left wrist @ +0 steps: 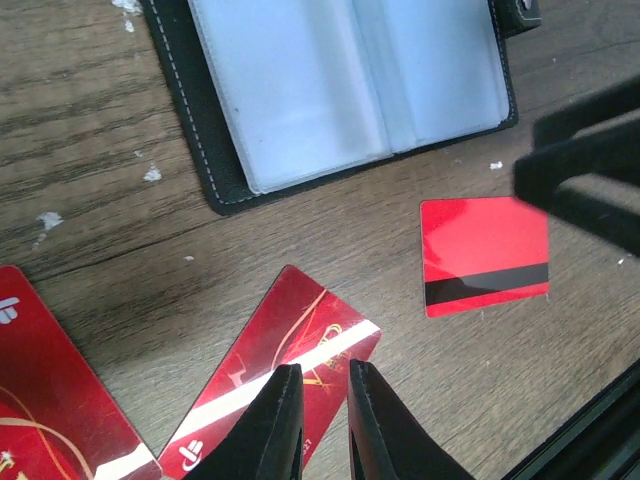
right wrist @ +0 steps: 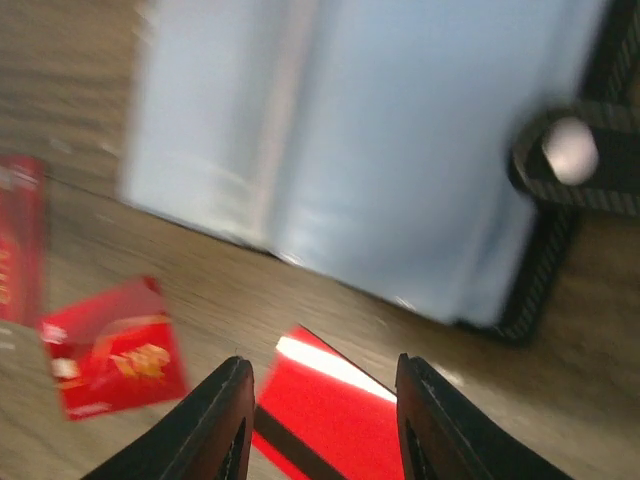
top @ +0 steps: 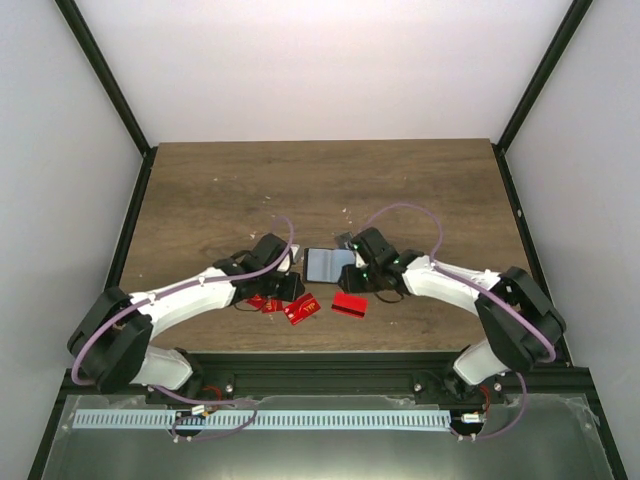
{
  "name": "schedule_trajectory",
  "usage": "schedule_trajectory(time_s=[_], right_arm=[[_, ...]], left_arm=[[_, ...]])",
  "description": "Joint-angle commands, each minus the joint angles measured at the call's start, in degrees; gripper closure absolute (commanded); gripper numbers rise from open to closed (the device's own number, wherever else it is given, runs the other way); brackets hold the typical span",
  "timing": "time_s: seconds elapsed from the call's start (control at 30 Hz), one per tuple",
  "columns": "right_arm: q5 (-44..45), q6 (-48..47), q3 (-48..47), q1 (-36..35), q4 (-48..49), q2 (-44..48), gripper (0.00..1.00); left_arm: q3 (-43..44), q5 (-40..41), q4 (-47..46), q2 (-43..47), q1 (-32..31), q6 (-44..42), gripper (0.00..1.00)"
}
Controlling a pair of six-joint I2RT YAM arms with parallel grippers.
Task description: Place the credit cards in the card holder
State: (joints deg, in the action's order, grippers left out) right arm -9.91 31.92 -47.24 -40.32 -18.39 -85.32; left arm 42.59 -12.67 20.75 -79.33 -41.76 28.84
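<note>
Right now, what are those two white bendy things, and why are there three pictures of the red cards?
They are two robot arms, the left arm and the right arm, each ending in a two-finger pincer called a gripper. One picture looks down from above and behind them. The other two come from cameras on the wrists, so black fingers poke in at the bottom. On the wooden table lies the card holder, open with clear pockets showing, and red cards beside it. The left gripper hovers over a card with a white band, fingers nearly together. The right gripper hovers, fingers apart, over a card with a black stripe. Neither holds anything.
</note>
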Motion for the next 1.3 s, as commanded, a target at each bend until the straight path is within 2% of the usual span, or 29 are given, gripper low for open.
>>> schedule_trajectory(time_s=[0.0,0.17,0.67,1.0,1.13,1.27], right_arm=[[2.28,2.88,5.25,-0.47,1.04,-1.29,0.59],[0.55,3.38,6.96,-1.5,2.95,-3.92,0.62],[0.08,8.75,8.85,-13.88,-3.39,-3.69,0.62],[-2.44,9.31,8.98,-14.34,-8.63,3.7,0.6],[-0.89,10.2,9.16,-14.3,-11.82,8.01,0.6],[2.32,16.52,9.75,-14.28,-13.18,16.7,0.48]], left_arm=[[-0.71,1.53,-1.86,0.45,-1.54,1.22,0.84],[-1.42,1.97,-1.0,2.92,-2.59,2.04,0.84],[-5.19,2.7,-0.56,9.0,-3.32,3.41,0.84],[-5.26,0.26,-2.87,7.0,-4.56,2.28,0.84],[-4.46,-0.45,-4.22,5.33,-5.19,1.86,0.84],[-2.98,-1.63,-5.58,3.01,-6.25,1.04,0.84]])
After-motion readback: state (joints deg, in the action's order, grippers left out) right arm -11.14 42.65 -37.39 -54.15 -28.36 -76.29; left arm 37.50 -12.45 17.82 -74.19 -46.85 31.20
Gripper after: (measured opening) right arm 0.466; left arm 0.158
